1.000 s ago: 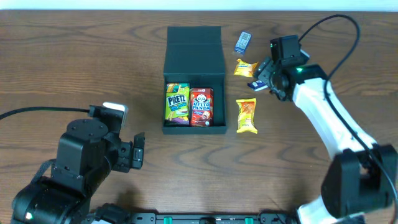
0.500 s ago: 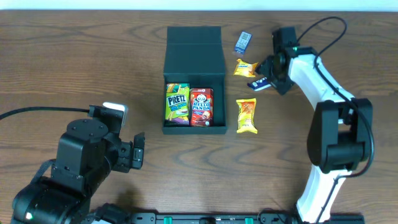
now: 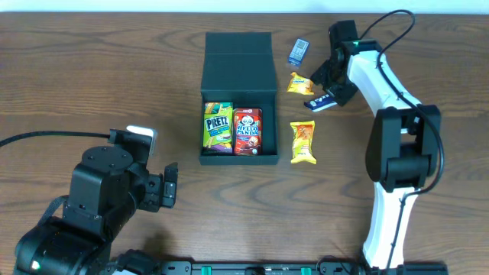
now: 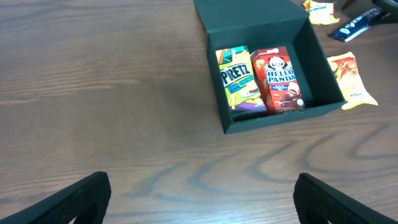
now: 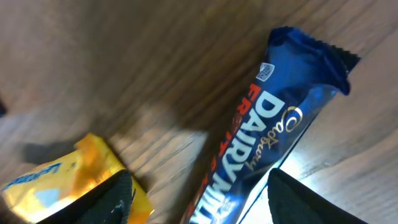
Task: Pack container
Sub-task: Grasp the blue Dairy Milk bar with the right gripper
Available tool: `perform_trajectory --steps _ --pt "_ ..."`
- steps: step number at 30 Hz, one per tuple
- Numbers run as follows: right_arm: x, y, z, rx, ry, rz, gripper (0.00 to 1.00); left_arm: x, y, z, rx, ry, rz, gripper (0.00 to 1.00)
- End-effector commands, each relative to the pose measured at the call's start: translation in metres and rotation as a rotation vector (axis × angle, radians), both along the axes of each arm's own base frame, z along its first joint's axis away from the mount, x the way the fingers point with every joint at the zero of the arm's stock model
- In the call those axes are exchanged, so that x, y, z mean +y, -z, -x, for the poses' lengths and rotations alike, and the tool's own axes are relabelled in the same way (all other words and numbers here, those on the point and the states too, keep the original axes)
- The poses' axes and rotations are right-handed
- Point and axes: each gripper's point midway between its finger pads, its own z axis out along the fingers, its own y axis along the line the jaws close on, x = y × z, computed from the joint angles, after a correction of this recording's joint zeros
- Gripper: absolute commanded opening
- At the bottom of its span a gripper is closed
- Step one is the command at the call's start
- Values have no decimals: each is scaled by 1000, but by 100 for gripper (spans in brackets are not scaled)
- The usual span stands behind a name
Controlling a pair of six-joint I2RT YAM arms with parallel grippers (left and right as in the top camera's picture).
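At mid-desk point(image 3: 92, 76), the open black container point(image 3: 238, 76) holds a Pretz box point(image 3: 218, 127) and a Hello Panda box point(image 3: 247, 131) side by side, while the right fingers point(image 5: 106, 202) stand apart astride a Dairy Milk bar point(image 5: 249, 137) and the left fingers point(image 4: 74, 199) gape wide.

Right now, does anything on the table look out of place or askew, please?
Nothing spilled or damaged. Four snacks lie loose right of the container, at mixed angles: a blue packet, a small yellow packet, a larger yellow packet and a Dairy Milk bar.
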Motion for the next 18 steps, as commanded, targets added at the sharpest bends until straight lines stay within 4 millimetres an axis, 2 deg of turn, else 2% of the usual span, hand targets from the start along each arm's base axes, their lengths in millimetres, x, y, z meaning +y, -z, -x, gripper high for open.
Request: perform_trajectory --steps 1,12,18 --pt "-4 2 -4 2 23 -5 67 2 1 0 3 -11 -6 95" --pt "-7 17 3 48 31 -23 56 2 1 0 3 -11 -6 95" --pt "-8 19 5 57 33 -22 55 2 1 0 4 -11 -5 95"
